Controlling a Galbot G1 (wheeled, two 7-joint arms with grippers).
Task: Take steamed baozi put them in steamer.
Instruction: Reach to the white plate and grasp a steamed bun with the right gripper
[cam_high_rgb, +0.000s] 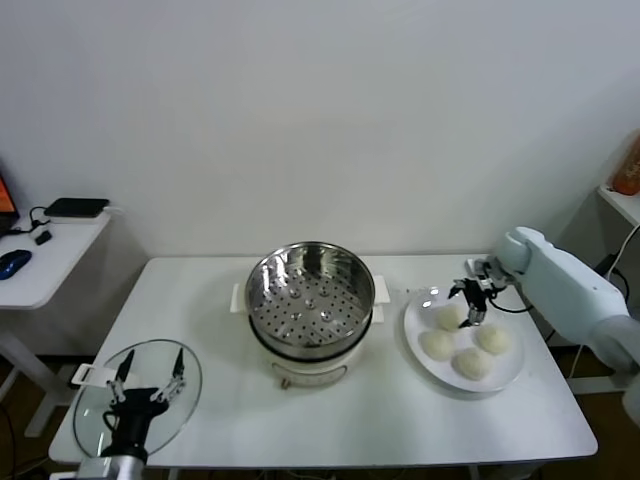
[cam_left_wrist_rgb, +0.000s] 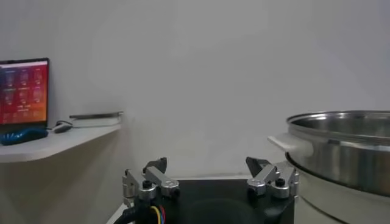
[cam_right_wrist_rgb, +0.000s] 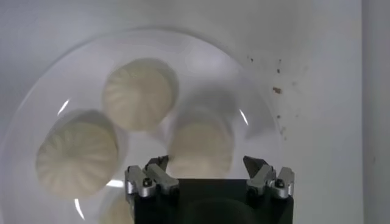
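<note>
Several white domed baozi (cam_high_rgb: 438, 344) lie on a flat white plate (cam_high_rgb: 416, 348) at the table's right. My right gripper (cam_high_rgb: 468, 306) hangs open just over the farthest baozi (cam_high_rgb: 447, 318), not touching it. In the right wrist view that baozi (cam_right_wrist_rgb: 201, 141) lies under the open right gripper (cam_right_wrist_rgb: 207, 163), with two more (cam_right_wrist_rgb: 141, 92) (cam_right_wrist_rgb: 78, 152) beyond it on the plate (cam_right_wrist_rgb: 201, 67). The steel steamer (cam_high_rgb: 365, 276) stands mid-table with its perforated tray bare. My left gripper (cam_high_rgb: 150, 372) is parked open at the near left; the left wrist view shows the left gripper (cam_left_wrist_rgb: 207, 163) holding nothing.
A round glass lid (cam_high_rgb: 95, 410) lies under the left gripper by the table's front-left corner. The steamer's wall (cam_left_wrist_rgb: 341, 152) rises well to the right of the left arm. A side desk (cam_high_rgb: 40, 260) with a mouse and a black box stands to the left; a shelf (cam_high_rgb: 622, 200) to the right.
</note>
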